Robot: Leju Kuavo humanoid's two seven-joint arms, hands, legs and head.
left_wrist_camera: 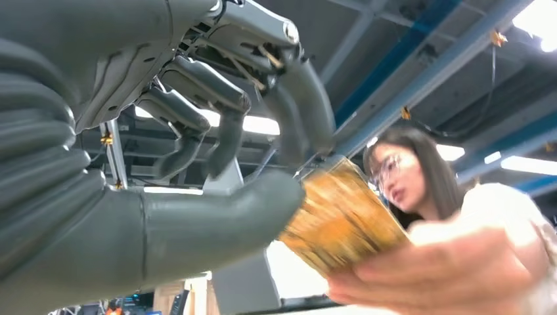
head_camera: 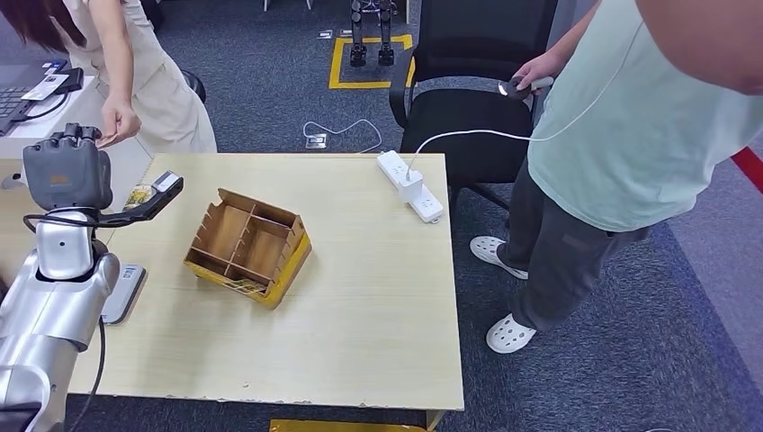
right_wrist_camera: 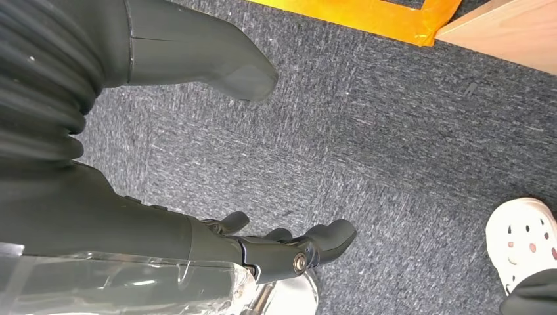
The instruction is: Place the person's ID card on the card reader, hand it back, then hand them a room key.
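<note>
The robot's left hand (left_wrist_camera: 197, 151) is raised above the left end of the pale wooden bench (head_camera: 378, 297), and in the left wrist view it pinches a golden-yellow patterned card (left_wrist_camera: 338, 220) between its thick grey thumb and a dark finger, the other fingers curled above. A person's hand (left_wrist_camera: 433, 275) grips the far end of the same card, so both hold it at once; in the head view that person, in a cream top (head_camera: 153, 72), leans in from beyond the bench's left corner with a hand (head_camera: 117, 121) reaching to the robot's hand. On the bench just beside the silver left arm lies a flat grey card reader (head_camera: 123, 292), partly hidden by the arm. Near the bench's middle sits an open brown cardboard box with dividers and yellow sides (head_camera: 249, 247), and a white power strip (head_camera: 410, 185) lies at the far edge. The right hand (right_wrist_camera: 217, 65) hangs over dark grey carpet (right_wrist_camera: 394, 131), fingers apart and holding nothing. A second person in a mint shirt (head_camera: 630, 135) stands on the right, wearing white clogs (head_camera: 508, 333).
</note>
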